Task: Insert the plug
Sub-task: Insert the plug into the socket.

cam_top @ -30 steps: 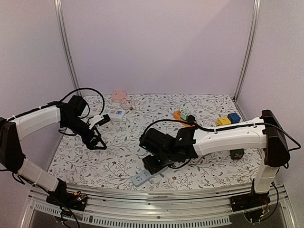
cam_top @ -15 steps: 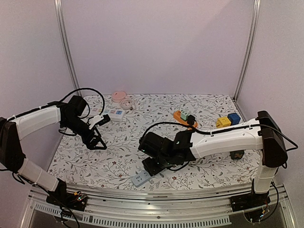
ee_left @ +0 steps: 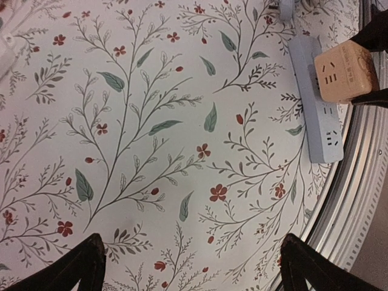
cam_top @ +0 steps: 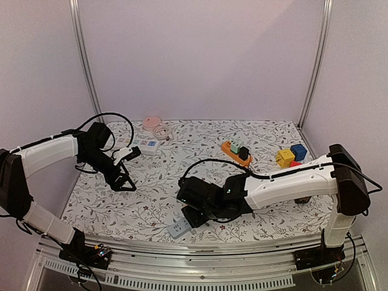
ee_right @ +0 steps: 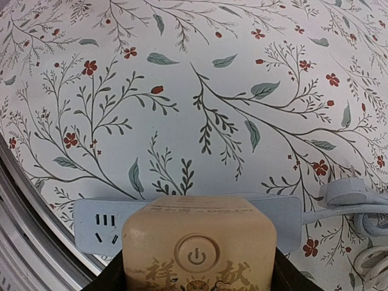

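While right claw (ee_right: pixel 197 280) grips plug (ee_right: pixel 199 239) (tan cube), power strip (ee_right: pixel 97 231) beneath

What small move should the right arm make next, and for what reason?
Probably lower it slowly, straight down. The right pincer holds the tan cube plug over the pale blue power strip, hiding the strip's middle. Its prongs cannot be seen, so a gentle descent seems safest.

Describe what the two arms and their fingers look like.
The left arm and right arm match: white rounded links between black joints. A thin black cable loops loosely off each wrist. The fingers are plain black and taper.
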### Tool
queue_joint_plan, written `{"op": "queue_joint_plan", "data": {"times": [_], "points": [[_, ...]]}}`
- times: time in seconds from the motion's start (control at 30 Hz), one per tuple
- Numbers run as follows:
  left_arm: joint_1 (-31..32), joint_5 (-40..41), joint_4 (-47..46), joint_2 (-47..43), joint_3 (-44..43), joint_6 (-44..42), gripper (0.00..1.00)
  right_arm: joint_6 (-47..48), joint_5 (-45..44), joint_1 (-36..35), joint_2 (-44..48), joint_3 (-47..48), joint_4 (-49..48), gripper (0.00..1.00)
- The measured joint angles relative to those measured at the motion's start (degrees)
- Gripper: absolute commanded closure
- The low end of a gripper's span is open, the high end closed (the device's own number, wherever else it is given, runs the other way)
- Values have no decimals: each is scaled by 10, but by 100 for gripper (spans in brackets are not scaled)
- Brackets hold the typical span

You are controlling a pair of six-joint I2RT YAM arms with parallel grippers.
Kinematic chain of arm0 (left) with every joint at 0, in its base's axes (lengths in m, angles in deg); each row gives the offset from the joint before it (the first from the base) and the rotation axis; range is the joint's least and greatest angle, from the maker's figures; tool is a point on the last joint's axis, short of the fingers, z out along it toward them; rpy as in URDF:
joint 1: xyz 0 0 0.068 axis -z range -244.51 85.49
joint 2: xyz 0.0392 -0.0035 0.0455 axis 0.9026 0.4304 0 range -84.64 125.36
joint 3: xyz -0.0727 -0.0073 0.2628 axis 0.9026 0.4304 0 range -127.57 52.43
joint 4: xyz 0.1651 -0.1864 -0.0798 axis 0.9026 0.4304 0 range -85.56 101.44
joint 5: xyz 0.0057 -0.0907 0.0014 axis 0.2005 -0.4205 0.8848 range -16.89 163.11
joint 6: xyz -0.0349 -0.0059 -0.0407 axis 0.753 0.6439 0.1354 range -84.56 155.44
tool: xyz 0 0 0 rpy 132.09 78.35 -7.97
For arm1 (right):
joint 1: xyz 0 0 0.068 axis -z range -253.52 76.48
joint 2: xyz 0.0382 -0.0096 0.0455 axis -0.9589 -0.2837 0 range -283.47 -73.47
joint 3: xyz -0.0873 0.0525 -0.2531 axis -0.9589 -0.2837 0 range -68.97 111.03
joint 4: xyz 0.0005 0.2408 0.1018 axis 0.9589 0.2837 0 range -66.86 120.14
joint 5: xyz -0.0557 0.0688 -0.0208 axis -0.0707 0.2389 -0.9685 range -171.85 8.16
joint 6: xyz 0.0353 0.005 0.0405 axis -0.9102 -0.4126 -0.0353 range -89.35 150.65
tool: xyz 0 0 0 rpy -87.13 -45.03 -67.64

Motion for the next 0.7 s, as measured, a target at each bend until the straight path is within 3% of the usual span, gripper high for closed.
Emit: {"op": "queue_joint_plan", "data": {"times": [0.27,0.7], "points": [[-1,10,0,8,0,0,1,4,3,1,-23,42,51,100],[-2,17,0,22,-1,0,0,16,24,12,-39,31,34,100]]}}
